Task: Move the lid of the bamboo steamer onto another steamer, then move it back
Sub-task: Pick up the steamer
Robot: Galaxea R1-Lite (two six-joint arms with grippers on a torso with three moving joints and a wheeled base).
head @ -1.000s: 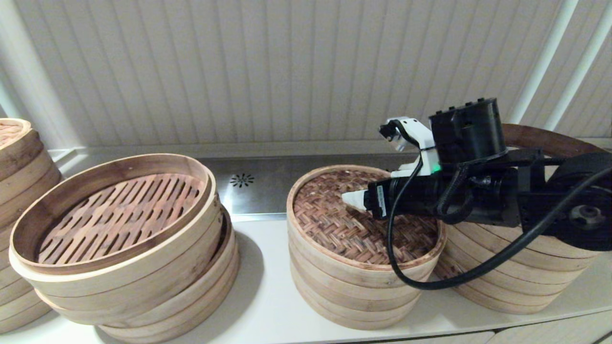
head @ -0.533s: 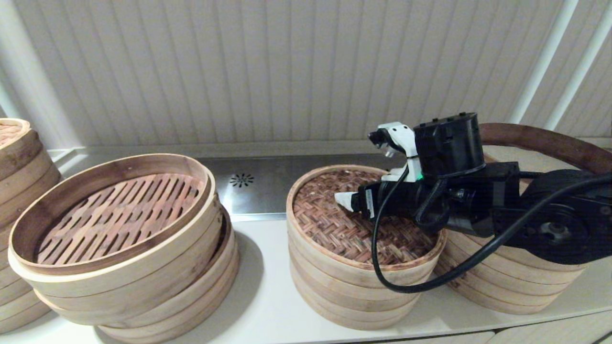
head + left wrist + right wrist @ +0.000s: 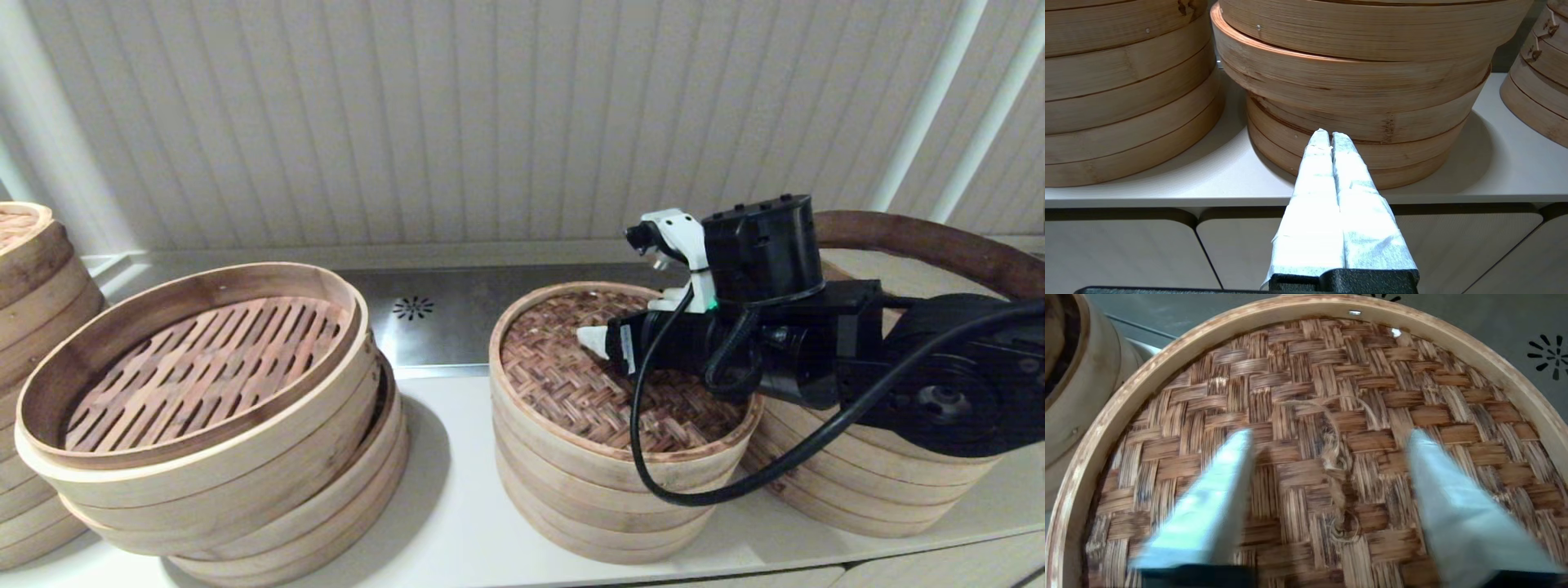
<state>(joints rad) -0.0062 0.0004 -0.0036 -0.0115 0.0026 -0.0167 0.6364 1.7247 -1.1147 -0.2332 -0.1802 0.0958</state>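
Observation:
The bamboo steamer lid (image 3: pixel 571 392) has a dark woven top and a pale rim, and it lies on the short middle stack (image 3: pixel 600 498). My right gripper (image 3: pixel 594 338) hovers just above the lid's centre. In the right wrist view the right gripper (image 3: pixel 1329 435) is open, its fingers either side of a small twisted fibre loop (image 3: pixel 1333 457) on the lid (image 3: pixel 1306 371). The tall steamer with a dark brown rim (image 3: pixel 939 241) stands at the right, mostly behind my right arm. My left gripper (image 3: pixel 1329 134) is shut on nothing, low in front of the counter edge.
A leaning stack with a slatted floor (image 3: pixel 204 367) fills the left side, and another stack (image 3: pixel 24 269) stands at the far left edge. A metal strip with a drain pattern (image 3: pixel 414 308) runs along the wall. White counter (image 3: pixel 457 506) shows between the stacks.
My right arm has moved left and sunk a little, bringing the gripper further over the lid's centre. The lid and the stacks have not moved.

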